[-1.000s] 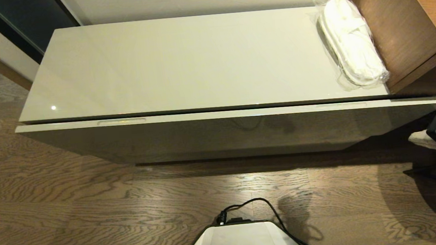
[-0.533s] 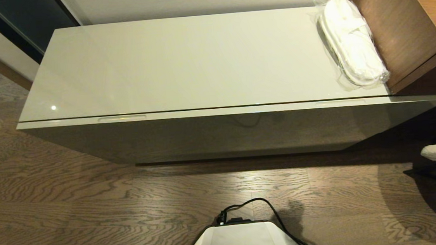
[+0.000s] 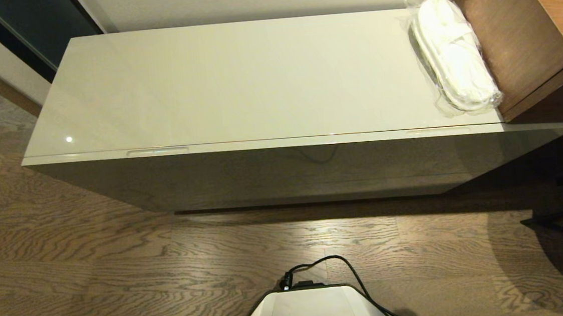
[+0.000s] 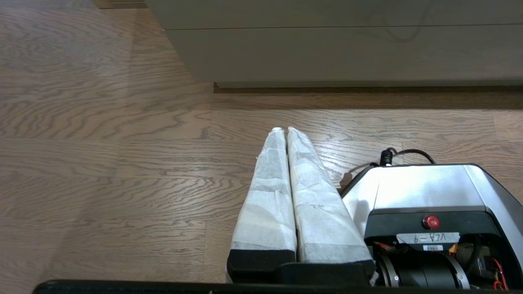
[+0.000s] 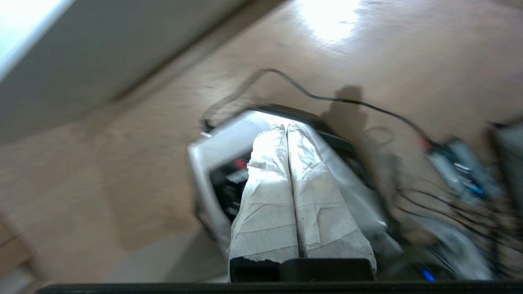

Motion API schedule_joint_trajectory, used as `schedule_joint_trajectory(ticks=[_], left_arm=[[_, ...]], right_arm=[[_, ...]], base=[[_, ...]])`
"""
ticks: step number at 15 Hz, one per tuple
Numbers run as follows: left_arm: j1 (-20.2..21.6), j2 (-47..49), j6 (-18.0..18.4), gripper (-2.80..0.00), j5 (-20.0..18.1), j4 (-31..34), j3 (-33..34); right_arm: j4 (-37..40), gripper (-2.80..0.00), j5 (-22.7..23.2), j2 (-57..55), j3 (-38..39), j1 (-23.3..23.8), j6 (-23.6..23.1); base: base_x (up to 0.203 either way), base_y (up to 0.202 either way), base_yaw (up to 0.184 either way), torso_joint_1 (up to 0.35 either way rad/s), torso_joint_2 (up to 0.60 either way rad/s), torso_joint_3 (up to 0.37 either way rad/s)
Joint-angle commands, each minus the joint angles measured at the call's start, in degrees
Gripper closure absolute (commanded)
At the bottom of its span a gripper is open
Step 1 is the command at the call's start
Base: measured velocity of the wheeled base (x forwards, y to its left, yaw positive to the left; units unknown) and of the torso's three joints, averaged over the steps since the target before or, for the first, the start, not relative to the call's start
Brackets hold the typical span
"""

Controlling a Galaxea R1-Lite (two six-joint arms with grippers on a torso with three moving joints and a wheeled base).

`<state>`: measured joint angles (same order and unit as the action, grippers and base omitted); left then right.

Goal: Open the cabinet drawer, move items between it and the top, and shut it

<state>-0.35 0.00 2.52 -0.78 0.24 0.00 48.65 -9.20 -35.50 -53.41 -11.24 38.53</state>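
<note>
slippers (image 3: 454,56) on top (image 3: 235,81) | right gripper (image 5: 286,127) closed (over base)

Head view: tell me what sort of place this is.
Probably a hotel room or bedroom. A long glossy cabinet top carries plastic-wrapped white slippers, a wood-grain desk stands beside it, and the floor is wood plank.

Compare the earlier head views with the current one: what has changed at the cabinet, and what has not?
The cabinet drawer slid in from slightly ajar to flush under the top. The right gripper, at the right edge before, has left the head view. The slippers stayed put.
</note>
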Motion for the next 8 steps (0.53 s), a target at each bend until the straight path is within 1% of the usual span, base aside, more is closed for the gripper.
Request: schedule_joint_trajectory(ticks=[1, 2, 3, 4, 5, 6, 8], left_arm=[[0.00, 0.09, 0.03, 0.00, -0.01, 0.02, 0.00], [0.00, 0.09, 0.03, 0.00, -0.01, 0.02, 0.00], [0.00, 0.09, 0.03, 0.00, -0.01, 0.02, 0.00], [0.00, 0.09, 0.03, 0.00, -0.01, 0.02, 0.00], [0.00, 0.09, 0.03, 0.00, -0.01, 0.02, 0.00], [0.00, 0.09, 0.03, 0.00, -0.01, 0.02, 0.00], [0.00, 0.09, -0.06, 0.00, -0.01, 0.02, 0.00]], right_arm=[[8.91, 0.00, 0.43, 10.59, -0.42, 2.70, -0.97], [11.59, 0.00, 1.99, 12.42, -0.23, 5.44, -3.06], [13.06, 0.00, 4.02, 14.25, 0.11, 9.16, -5.73], [13.60, 0.00, 7.65, 16.90, 1.09, 13.15, -10.80], [13.34, 0.00, 10.67, 18.44, 3.09, 15.07, -14.65], [11.43, 0.00, 10.51, 18.97, 7.48, 15.34, -15.45], [2.83, 0.00, 7.10, 19.77, 18.25, 15.43, -16.11]], base=[[0.000, 0.000, 0.000, 0.000, 0.00, 0.000], [0.000, 0.000, 0.000, 0.000, 0.00, 0.000], [0.000, 0.000, 0.000, 0.000, 0.00, 0.000], [0.000, 0.000, 0.000, 0.000, 0.00, 0.000], [0.000, 0.000, 0.000, 0.000, 0.00, 0.000], [0.000, 0.000, 0.000, 0.000, 0.00, 0.000], [0.000, 0.000, 0.000, 0.000, 0.00, 0.000]])
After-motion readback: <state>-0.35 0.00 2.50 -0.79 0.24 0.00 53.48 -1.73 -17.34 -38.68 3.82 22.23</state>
